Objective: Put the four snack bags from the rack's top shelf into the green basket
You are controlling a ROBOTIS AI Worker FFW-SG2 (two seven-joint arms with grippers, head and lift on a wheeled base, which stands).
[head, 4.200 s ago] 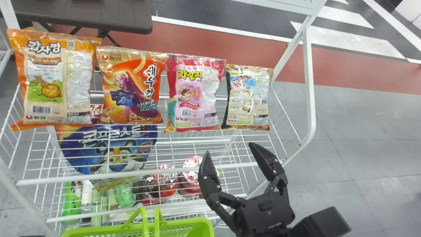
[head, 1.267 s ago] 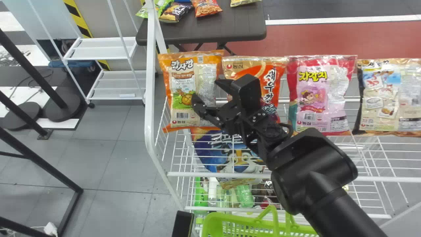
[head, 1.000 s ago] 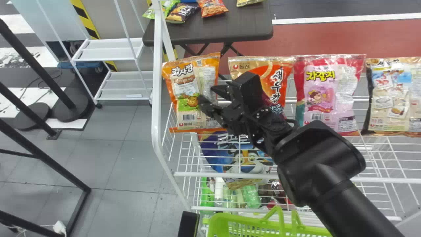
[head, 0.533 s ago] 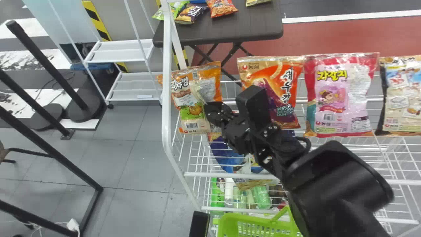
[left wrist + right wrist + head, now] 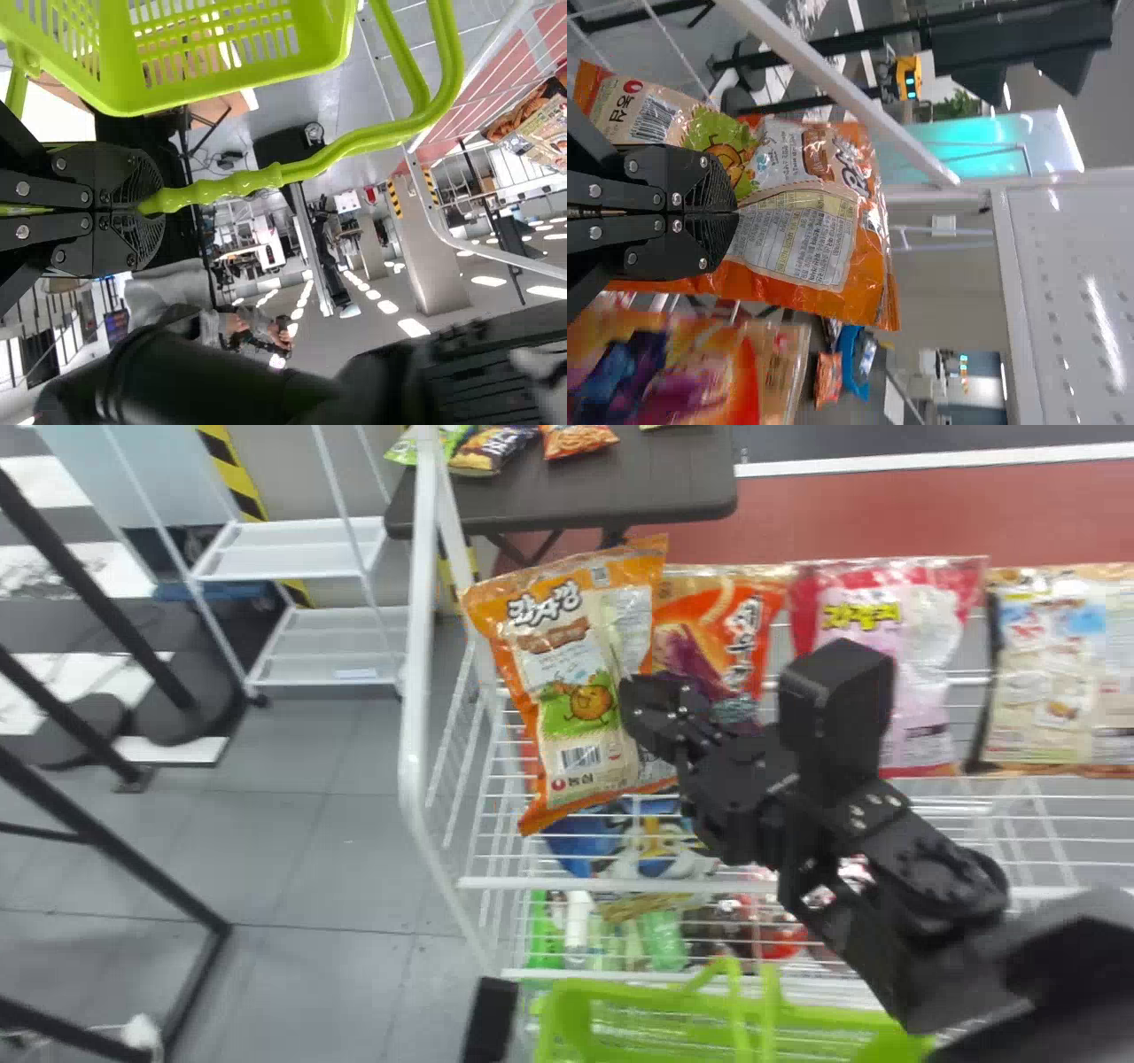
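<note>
orange bag pinched by right fingers; left wrist view adds left fingers clamping green basket handle

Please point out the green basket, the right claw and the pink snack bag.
Green basket (image 5: 620, 990): head view, on the rim.
Right claw (image 5: 737, 212): right wrist view, between fingertips.
Pink snack bag (image 5: 926, 660): head view, on its printed side.

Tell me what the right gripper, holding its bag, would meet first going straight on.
Probably the rack's left upright: in the head view, the right gripper, with its orange snack bag, points that way, though depth is unclear and it may miss.
</note>
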